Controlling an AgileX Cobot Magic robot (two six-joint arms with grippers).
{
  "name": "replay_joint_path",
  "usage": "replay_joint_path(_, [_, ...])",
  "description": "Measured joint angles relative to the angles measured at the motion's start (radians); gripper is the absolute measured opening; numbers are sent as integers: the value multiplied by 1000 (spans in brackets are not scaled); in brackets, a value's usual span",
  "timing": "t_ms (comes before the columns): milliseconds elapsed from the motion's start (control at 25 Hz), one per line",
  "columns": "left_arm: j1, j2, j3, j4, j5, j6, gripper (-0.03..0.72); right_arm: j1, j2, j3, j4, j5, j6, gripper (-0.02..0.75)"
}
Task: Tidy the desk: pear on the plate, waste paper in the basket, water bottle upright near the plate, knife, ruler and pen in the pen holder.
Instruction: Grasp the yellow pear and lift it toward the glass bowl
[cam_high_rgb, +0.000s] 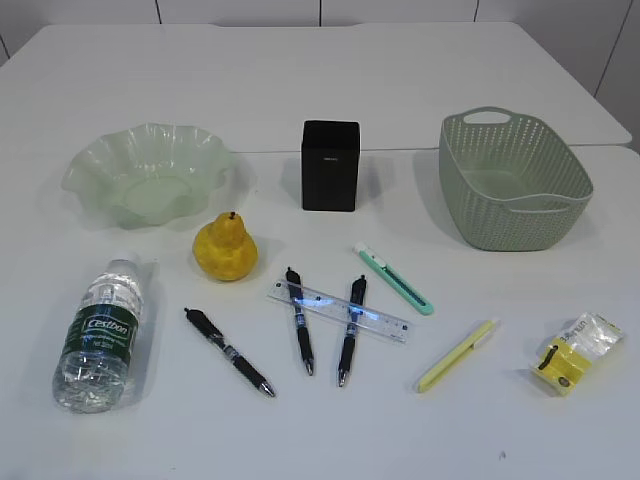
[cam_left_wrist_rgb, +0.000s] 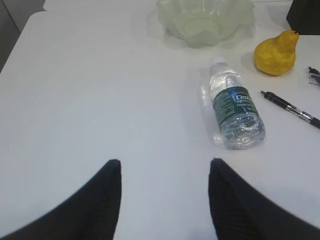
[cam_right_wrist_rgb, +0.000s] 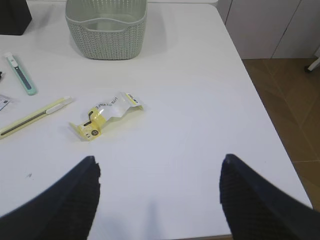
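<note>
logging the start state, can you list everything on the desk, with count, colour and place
plate: 1, pale green, back left
pen holder: 1, black, back centre
basket: 1, green, back right
pear: 1, yellow, front of plate
water bottle: 1, clear, green label, lying front left
black pens: 3, centre front
ruler: 1, clear, across two pens
knife: 1, teal, centre right
yellow pen: 1, front right
waste paper: 1, yellow, far right
left pincer: open, empty
right pincer: open, empty

A lab-like test room: plain white tables (cam_high_rgb: 330, 80) pushed together, white cabinet panels (cam_right_wrist_rgb: 272, 27) (wood-look floor (cam_right_wrist_rgb: 287, 110)).
</note>
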Motion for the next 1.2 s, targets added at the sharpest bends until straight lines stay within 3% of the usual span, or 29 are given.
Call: replay_joint_path(1200, [0, 0, 0, -1, 0, 0, 392, 0, 0, -10, 4, -28, 0, 554])
